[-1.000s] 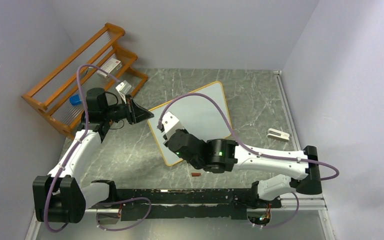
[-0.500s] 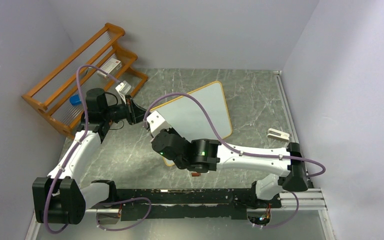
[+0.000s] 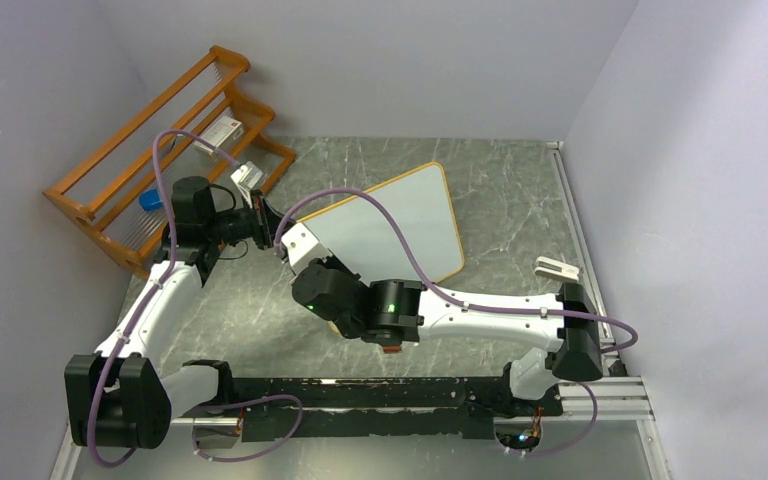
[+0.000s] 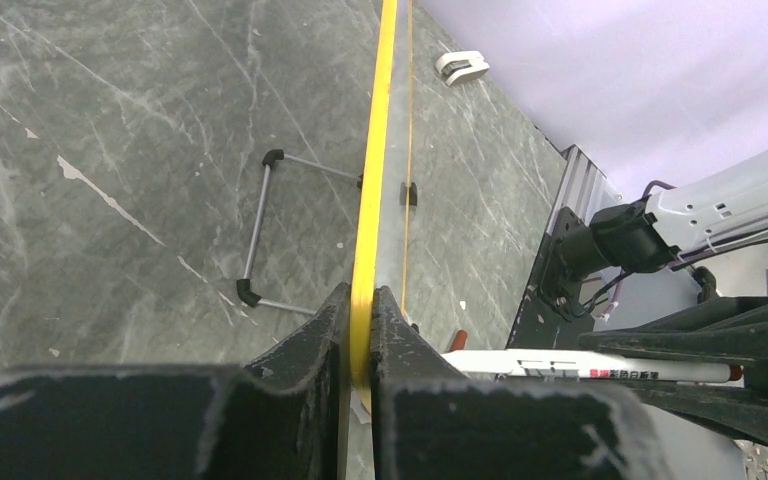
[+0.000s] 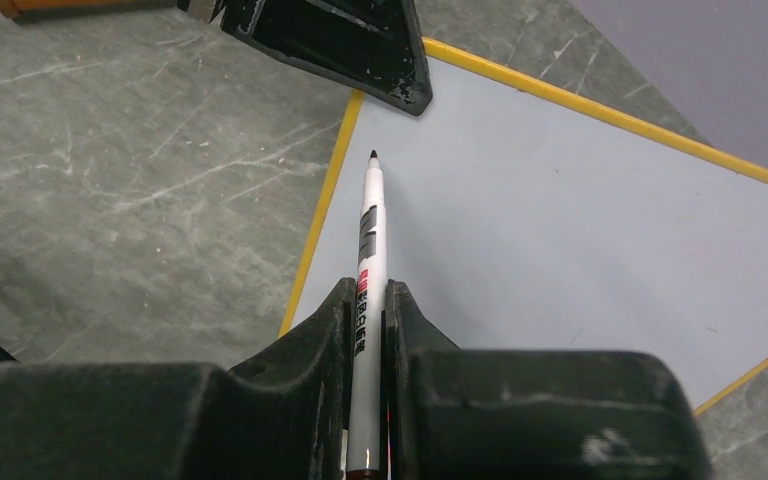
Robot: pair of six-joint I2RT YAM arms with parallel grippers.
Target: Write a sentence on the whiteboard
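One whiteboard (image 3: pixel 400 222), yellow-rimmed and propped on a wire stand (image 4: pixel 253 230), sits mid-table, face toward the arms. The left gripper (image 3: pixel 263 218) is clenched on its rim at the left corner, fingers pressed to either side of the edge. Just beside it, the right gripper (image 5: pixel 365 296) grasps a white marker (image 5: pixel 370 225), whose dark tip lies over the board just inside that rim; whether it touches cannot be told. The table (image 3: pixel 260 310) is grey stone veined in white, enclosed by plain lilac walls (image 3: pixel 380 60). A wooden rack (image 3: pixel 160 140) leans in the far left corner, and a small white block (image 3: pixel 556 267) lies well apart near the right wall.
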